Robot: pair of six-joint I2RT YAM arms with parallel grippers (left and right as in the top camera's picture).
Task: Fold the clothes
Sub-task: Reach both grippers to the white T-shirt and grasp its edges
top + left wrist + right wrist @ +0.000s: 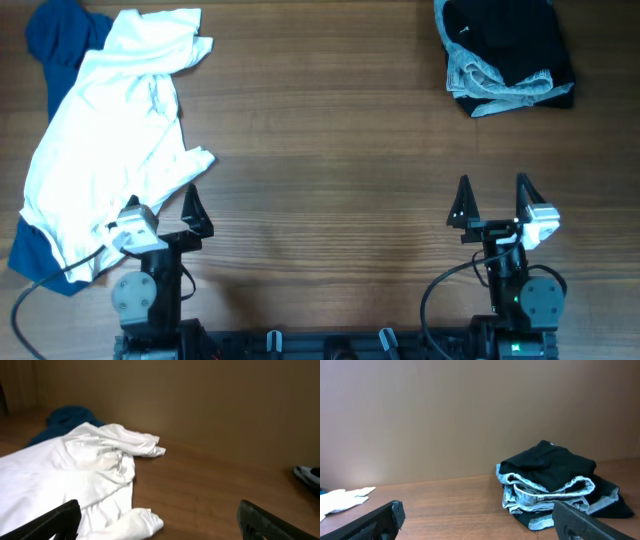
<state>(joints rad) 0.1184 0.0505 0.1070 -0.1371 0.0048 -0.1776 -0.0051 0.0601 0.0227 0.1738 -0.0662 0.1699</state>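
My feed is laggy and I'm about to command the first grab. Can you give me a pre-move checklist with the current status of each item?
1. The left end effector is open and empty: ok.
2. The right end effector is open and empty: ok.
3. The white shirt is close to the left end effector: ok, its lower edge lies right beside it.
4. The white shirt is spread flat for folding: not ok, it is crumpled with bunched sleeves.
5. The blue garment is free to pick: not ok, it is mostly under the white shirt.
6. The black garment is properly folded: cannot tell, it sits bundled at the far right.
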